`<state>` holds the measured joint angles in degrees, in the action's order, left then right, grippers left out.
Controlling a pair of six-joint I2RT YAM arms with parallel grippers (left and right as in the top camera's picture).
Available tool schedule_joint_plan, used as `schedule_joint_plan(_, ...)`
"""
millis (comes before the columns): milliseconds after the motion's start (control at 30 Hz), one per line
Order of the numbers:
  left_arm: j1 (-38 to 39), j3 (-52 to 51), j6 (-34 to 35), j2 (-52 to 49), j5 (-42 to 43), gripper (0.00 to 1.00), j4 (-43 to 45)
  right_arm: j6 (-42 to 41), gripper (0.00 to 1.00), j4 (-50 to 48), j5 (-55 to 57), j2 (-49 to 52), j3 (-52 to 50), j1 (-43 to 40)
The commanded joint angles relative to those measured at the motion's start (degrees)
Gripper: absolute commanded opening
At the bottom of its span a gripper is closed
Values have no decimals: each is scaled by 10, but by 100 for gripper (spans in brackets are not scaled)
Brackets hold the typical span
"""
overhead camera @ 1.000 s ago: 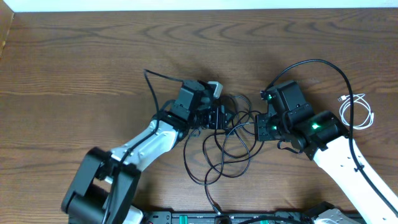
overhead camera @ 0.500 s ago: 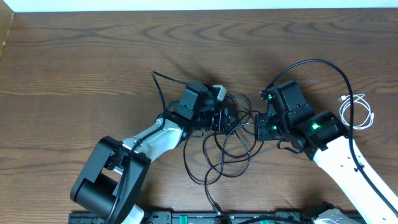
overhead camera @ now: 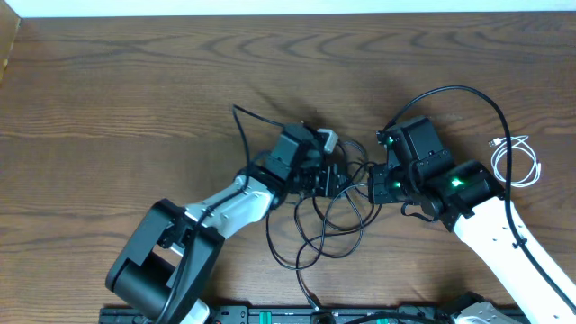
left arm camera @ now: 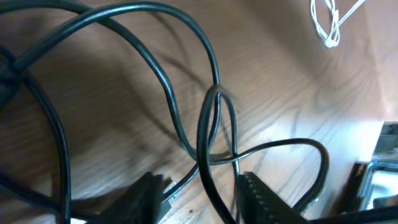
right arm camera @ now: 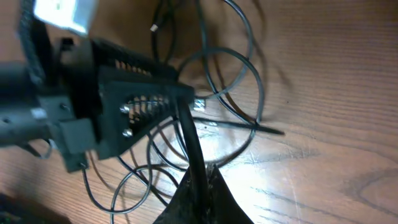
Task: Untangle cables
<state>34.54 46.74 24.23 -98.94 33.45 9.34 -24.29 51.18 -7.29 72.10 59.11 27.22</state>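
Observation:
A tangle of black cables [overhead camera: 310, 225] lies on the wooden table between my two arms. My left gripper [overhead camera: 335, 177] hovers over the tangle's upper part. In the left wrist view it [left arm camera: 202, 202] stands open, with black cable [left arm camera: 205, 124] strands crossing between its fingers [left arm camera: 261, 199]. My right gripper [overhead camera: 371, 184] sits just to the right, shut on a black cable [right arm camera: 189, 134] that runs from its closed tips [right arm camera: 200, 186] toward the left gripper's body [right arm camera: 118, 118]. More loops spread on the wood around it.
A coiled white cable [overhead camera: 520, 162] lies apart at the right, also visible far off as a white cable [left arm camera: 329, 22] in the left wrist view. The right arm's own black lead [overhead camera: 468, 94] arches above it. A dark rail [overhead camera: 315, 315] runs along the front edge.
My left arm has slid to the right over the tangle, closing the gap to the right gripper. The right arm and its held cable have stayed put.

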Motion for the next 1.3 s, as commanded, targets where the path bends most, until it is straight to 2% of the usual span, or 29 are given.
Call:
schedule_joint_plan(0, 19, 4, 0, -4, -27, 35, 0, 6, 1, -2, -11, -1, 0, -1)
schedule_joint_plan(33, 20, 4, 1, -4, -27, 32, 0, 6, 1, -2, -11, -1, 0, -1)
schedule_joint_plan(67, 20, 4, 1, -4, -27, 23, 0, 6, 1, -2, -12, -1, 0, -1)
schedule_joint_plan(100, 20, 4, 1, -4, -26, 8, 0, 6, 1, -2, -12, -1, 0, -1)
schedule_joint_plan(400, 2, 4, 10, 42, 17, 7, -20, 12, 1, -1, -12, -1, 0, -1)
schedule_joint_plan(667, -62, 4, 10, 248, -17, 8, -53, 12, 1, 5, -12, -1, 0, -2)
schedule_joint_plan(800, -130, 4, 10, 384, -54, 7, -55, 12, 1, 9, -2, -1, 0, -2)
schedule_joint_plan(967, -232, 4, 10, 497, -61, 8, -77, 12, 1, 9, 27, -1, 0, -6)
schedule_joint_plan(1100, -322, 5, 10, 546, -61, 7, -141, 12, 1, 10, 24, -10, 19, -26)
schedule_joint_plan(1267, -436, 12, 22, 548, -56, 7, -237, 33, 1, 25, 30, -34, 83, -57)
